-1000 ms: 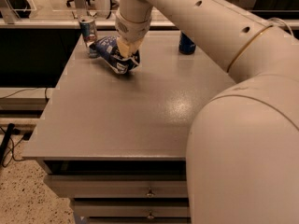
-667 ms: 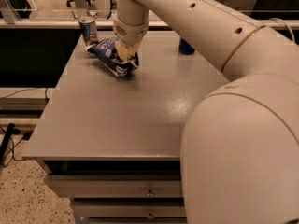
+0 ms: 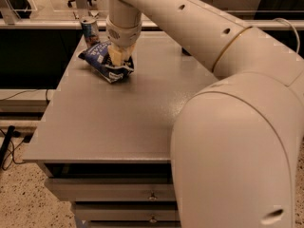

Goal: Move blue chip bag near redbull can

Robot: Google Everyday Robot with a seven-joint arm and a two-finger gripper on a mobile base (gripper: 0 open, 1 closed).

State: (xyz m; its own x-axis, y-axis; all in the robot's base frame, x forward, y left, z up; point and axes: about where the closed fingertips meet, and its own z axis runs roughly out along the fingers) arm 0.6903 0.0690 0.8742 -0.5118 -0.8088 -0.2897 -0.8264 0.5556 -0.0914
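The blue chip bag [image 3: 102, 60] lies crumpled on the grey table [image 3: 118, 122] at its far left. The redbull can [image 3: 89, 31] stands upright at the far left corner, just behind the bag and a small gap from it. My gripper [image 3: 118, 57] comes straight down from the arm onto the bag's right half. Its pale fingers [image 3: 115, 56] are opening over the foil. The part of the bag under the fingers is hidden.
My large white arm [image 3: 228, 127] fills the right side of the view and hides the table's right part. A dark object [image 3: 185, 51] peeks out behind the arm at the far edge. Drawers [image 3: 109, 191] sit below the table front. Cables lie on the floor at the left.
The gripper and the bag have shifted a little to the left, closer to the redbull can. The arm covers more of the right side of the view.
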